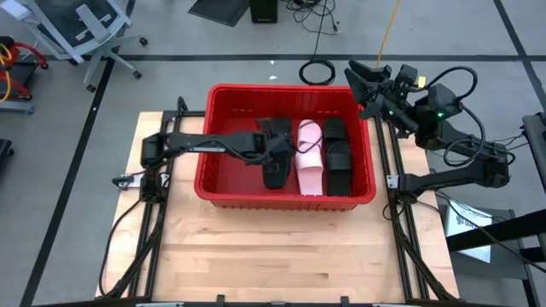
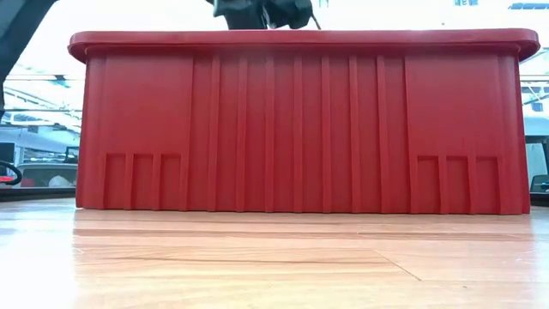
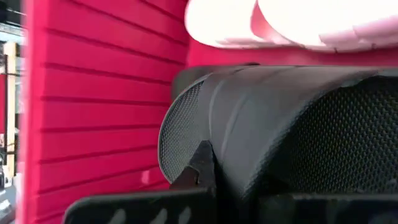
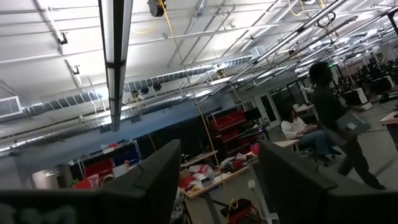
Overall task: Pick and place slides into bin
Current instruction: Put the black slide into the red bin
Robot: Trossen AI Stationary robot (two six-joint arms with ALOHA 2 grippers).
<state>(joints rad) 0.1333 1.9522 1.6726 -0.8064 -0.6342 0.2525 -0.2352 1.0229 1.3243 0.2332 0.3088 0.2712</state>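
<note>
Reaching over the left wall of the bin (image 1: 223, 92) in the high view, the left gripper (image 1: 275, 153) is sitting down among the slides (image 1: 310, 159), its jaws clenched on a black slide (image 1: 273, 170) that is lying beside a pale pink one and just past that a further black pair; holding it low inside the tub suggests the slide is being set down rather than dropped from above. Well apart from those jaws, the right gripper (image 1: 368, 83) is hanging outside the bin's far right corner with its jaws released and holding nothing, probably parked so it is not crowding the tub, and no slide is showing on the wooden tabletop (image 1: 281, 247). Across the low view the bin's red wall is filling the frame and hiding the slides, with only dark arm parts peeking over the rim. Through the left wrist view, the black slide's mesh strap is pressing right up against the jaws, pale slides just beyond, red wall alongside. Looking from the right wrist view, the spread jaws are pointing up at the ceiling, where a person (image 4: 333, 124) is walking in the room.
</note>
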